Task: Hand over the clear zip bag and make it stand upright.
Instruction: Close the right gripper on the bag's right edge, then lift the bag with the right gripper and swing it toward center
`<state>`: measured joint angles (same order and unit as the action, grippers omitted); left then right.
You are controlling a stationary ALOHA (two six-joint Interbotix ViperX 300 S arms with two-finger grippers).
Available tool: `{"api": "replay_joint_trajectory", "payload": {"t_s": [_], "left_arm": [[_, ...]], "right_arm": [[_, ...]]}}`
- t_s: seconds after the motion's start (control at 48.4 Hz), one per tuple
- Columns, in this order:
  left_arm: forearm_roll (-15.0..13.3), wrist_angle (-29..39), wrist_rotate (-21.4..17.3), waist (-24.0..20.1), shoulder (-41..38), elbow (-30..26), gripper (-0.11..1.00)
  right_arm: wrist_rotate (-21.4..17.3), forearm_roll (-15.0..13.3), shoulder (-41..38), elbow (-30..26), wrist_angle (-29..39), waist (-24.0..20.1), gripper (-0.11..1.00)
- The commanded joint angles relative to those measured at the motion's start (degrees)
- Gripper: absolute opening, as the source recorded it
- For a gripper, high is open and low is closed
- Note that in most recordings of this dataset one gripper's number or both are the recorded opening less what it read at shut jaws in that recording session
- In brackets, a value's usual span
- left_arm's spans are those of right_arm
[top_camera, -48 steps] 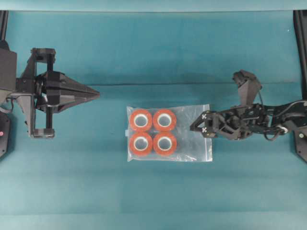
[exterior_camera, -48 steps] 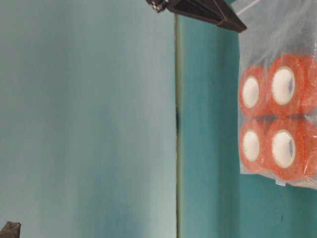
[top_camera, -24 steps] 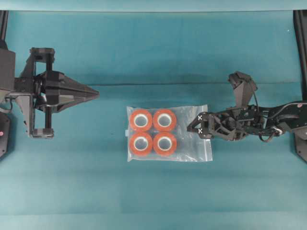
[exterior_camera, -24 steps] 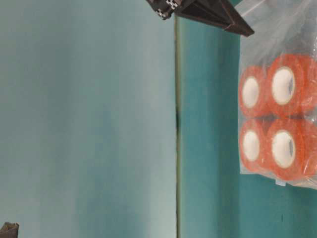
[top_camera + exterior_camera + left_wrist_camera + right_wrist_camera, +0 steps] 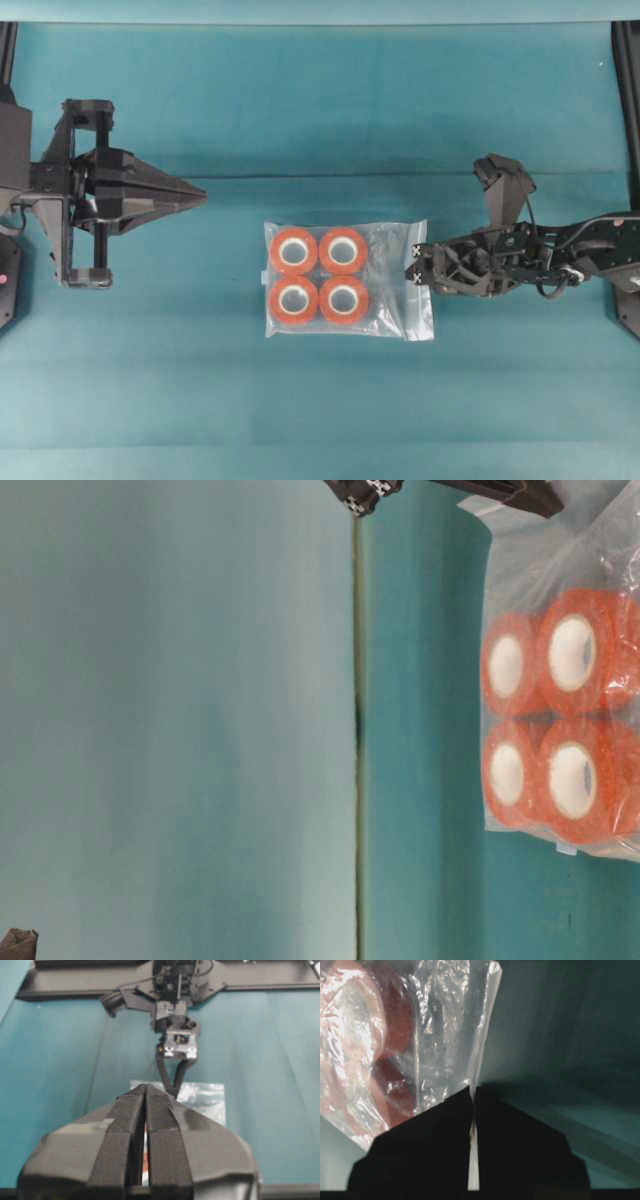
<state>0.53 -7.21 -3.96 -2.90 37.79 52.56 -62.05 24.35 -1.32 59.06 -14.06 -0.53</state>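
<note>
Clear zip bag [image 5: 350, 278] sits mid-surface on the teal surface [image 5: 300, 120], four orange tape rolls [image 5: 318, 276] inside in a two-by-two block toward its left side in the overhead view

Right gripper [image 5: 413, 266] is at the bag's right edge, jaws pinched together on the plastic. Right wrist view confirms: the thin bag edge runs straight down between the two closed fingers [image 5: 520, 1150], and the plastic above them is crinkled and lifted off the surface. Rolls end looks flat on the surface

Left gripper [image 5: 203, 194] is well apart from the bag, up and to the left in the overhead view, holding nothing. Jaws closed, fingers [image 5: 120, 1135] pressed together with only a hairline gap, pointing toward the bag
</note>
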Motion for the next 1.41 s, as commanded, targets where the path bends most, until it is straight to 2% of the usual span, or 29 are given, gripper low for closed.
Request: {"api": "replay_joint_trajectory", "payload": {"t_s": [0.0, 0.186, 0.269, 0.558, 0.806, 0.992, 1.095, 1.199, 1.385], "left_arm": [[0.1, -0.4, 0.6, 0.4, 0.3, -0.5, -0.01], [0.1, 0.3, 2.5, 0.8, 0.0, -0.7, -0.01], [0.1, 0.5, 3.3, 0.8, 0.0, -0.6, -0.01], [0.1, 0.4, 5.6, 0.4, 0.0, -0.8, -0.01], [0.2, 2.4, 6.6, 0.3, -0.5, -2.4, -0.01], [0.1, 3.7, 7.0, 0.1, -1.6, -3.3, -0.01], [0.1, 4.5, 8.3, 0.1, -1.7, -5.2, -0.01], [0.1, 4.2, 7.8, -1.0, -2.1, -5.8, -0.01], [0.1, 4.4, 6.2, -2.5, -3.5, -5.7, -0.01]], "right_arm": [[1.4, -0.2, 0.5, -0.5, -0.2, -0.2, 0.03], [4.7, -0.2, 3.3, -1.6, 0.4, 0.0, 0.03], [6.8, -0.4, 5.3, -2.6, 2.8, 0.4, 0.03], [19.4, -2.5, 10.3, -10.7, 21.0, 3.9, 0.03], [28.3, -4.1, 11.3, -19.6, 36.9, 7.0, 0.03], [32.7, -5.2, 11.2, -25.5, 44.5, 8.8, 0.03], [33.5, -6.1, 11.2, -27.5, 46.7, 9.8, 0.03], [34.0, -6.3, 11.2, -29.8, 49.7, 10.7, 0.03], [38.3, -6.4, 11.0, -35.2, 60.9, 12.8, 0.03]]}}
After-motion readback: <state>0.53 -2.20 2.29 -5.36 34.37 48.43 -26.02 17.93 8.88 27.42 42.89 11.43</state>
